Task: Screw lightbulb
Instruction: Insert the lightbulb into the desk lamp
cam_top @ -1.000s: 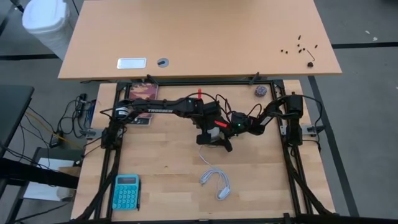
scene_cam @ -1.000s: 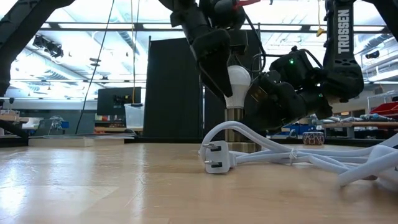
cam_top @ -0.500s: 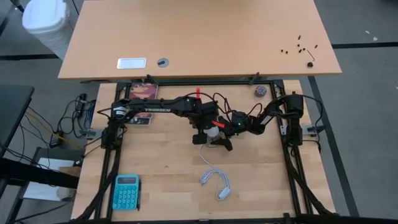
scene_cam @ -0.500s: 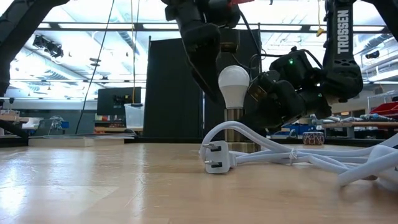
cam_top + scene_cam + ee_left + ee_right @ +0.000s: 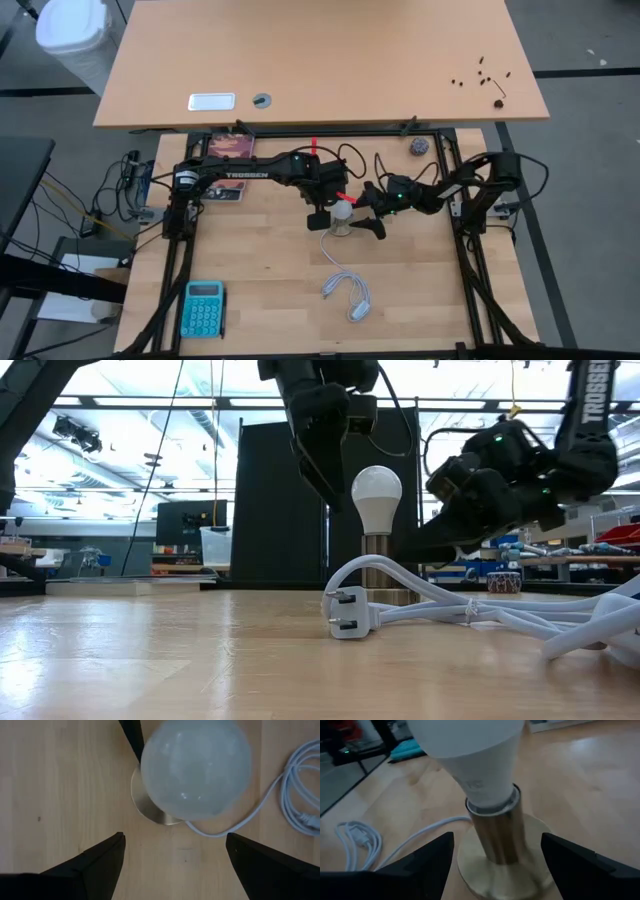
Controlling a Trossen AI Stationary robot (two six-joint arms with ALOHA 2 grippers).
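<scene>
Both my grippers have backed off the lightbulb, jaws wide and empty; it stands in the socket.

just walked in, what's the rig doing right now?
It is on a bulb-screwing job. The white pear-shaped lightbulb stands upright in the brass-coloured socket base at mid-table, its white cord trailing off. Neither arm holds it: the left end effector hangs open just above the bulb, and the right end effector sits open beside the socket.

high: overhead | low: tabletop level | wrists: close; all share lightbulb
</scene>
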